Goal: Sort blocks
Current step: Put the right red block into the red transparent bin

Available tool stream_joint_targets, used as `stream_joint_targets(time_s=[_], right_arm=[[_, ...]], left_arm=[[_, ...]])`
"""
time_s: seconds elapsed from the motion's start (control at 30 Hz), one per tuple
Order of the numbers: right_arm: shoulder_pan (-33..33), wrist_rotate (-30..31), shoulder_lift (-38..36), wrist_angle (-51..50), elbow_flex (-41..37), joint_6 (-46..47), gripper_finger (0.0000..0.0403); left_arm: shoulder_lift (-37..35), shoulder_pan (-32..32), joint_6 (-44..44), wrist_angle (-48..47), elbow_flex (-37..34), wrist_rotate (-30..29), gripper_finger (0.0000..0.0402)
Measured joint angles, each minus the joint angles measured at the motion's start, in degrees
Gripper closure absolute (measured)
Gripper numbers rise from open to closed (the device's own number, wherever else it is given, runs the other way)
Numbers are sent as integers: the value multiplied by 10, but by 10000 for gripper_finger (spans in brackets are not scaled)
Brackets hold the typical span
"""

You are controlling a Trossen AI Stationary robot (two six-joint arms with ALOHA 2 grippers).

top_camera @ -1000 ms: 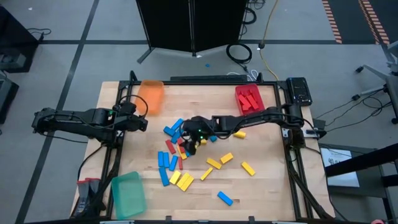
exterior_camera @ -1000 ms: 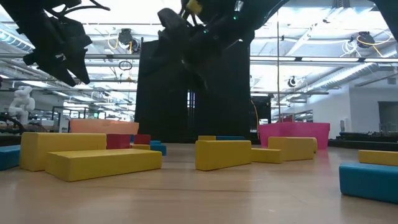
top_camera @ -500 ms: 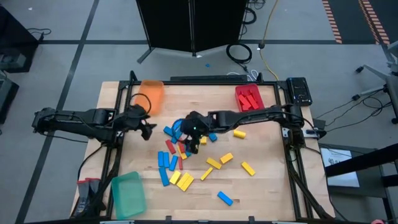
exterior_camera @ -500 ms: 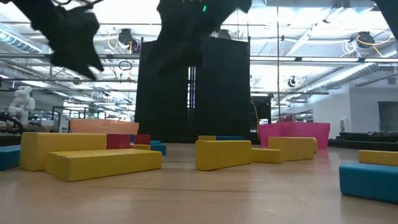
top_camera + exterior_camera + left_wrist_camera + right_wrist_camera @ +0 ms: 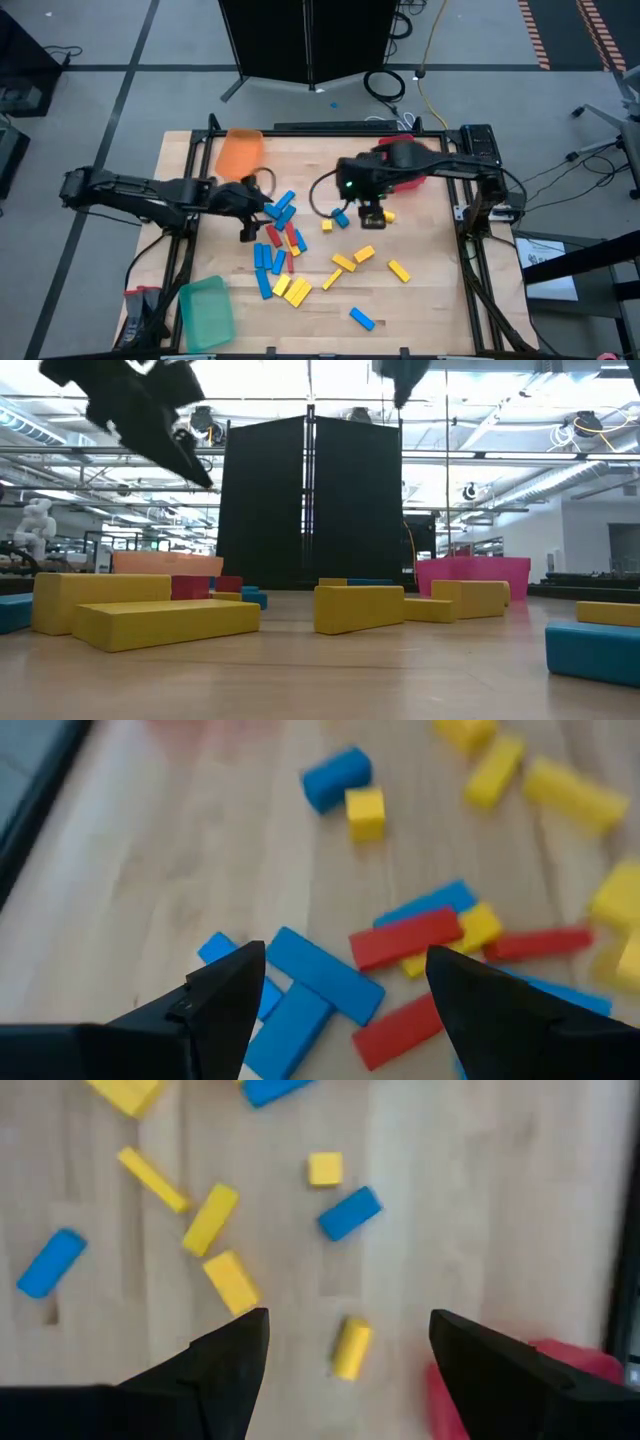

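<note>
I see the blocks (image 5: pixel 285 250) scattered across the middle of the desk (image 5: pixel 430 300), red, blue and yellow mixed, with a few yellow and blue ones strewn to the right. My left gripper (image 5: pixel 248 212) hangs above the left edge of that pile, jaws spread and holding nothing. My right gripper (image 5: pixel 372 212) hovers over the desk just near of the red tray (image 5: pixel 405 158), jaws spread too, empty, above 1 yellow block (image 5: pixel 350 1348).
</note>
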Motion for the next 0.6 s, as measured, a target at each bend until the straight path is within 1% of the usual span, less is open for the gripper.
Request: stream_joint_targets(time_s=[0.13,0.23,0.3,0.4,0.5,0.6], right_arm=[[0,2,-53,17,-10,19,129],[-1,29,-81,4,-10,35,129],[-3,44,-93,4,-10,51,129],[-3,48,-114,4,-11,69,129],[-2,61,-130,4,-10,74,129],[-2,65,-134,4,-10,79,129]], left_arm=[[64,0,98,1,30,21,117],[114,0,155,-2,60,24,117],[149,2,158,2,85,23,117],[197,6,168,-4,115,32,117],[237,2,224,-17,136,41,117],[265,-6,280,-53,151,48,117]])
